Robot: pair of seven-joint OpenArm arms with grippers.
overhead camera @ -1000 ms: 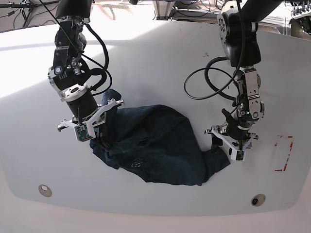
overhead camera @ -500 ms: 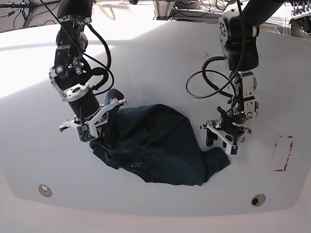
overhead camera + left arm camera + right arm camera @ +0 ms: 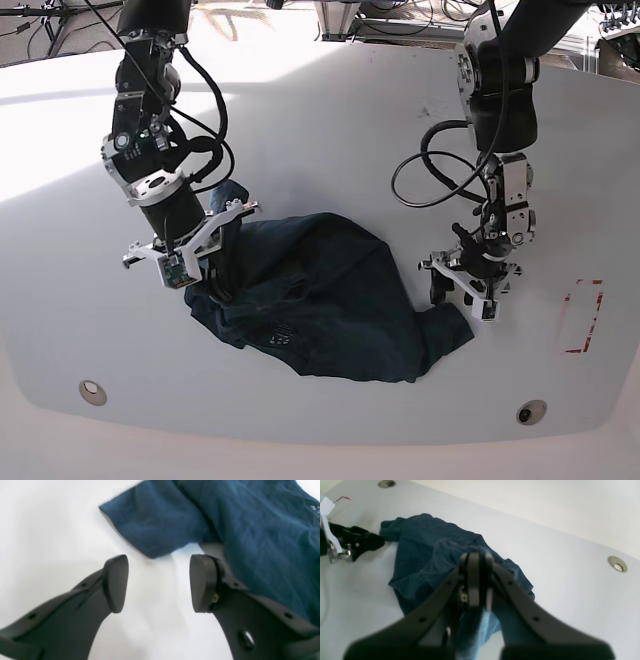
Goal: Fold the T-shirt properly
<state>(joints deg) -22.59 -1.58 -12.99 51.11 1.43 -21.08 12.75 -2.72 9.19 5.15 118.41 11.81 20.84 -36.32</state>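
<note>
My left gripper hangs wide apart and empty just short of a loose corner of the T-shirt, placed to take that edge next, I judge. The shirt lies crumpled mid-tabletop, its long axis running between my two arms. Farther off, my right gripper pinches a bunched fold, lifting it for spreading.

Bare table all around the crumpled T-shirt.
</note>
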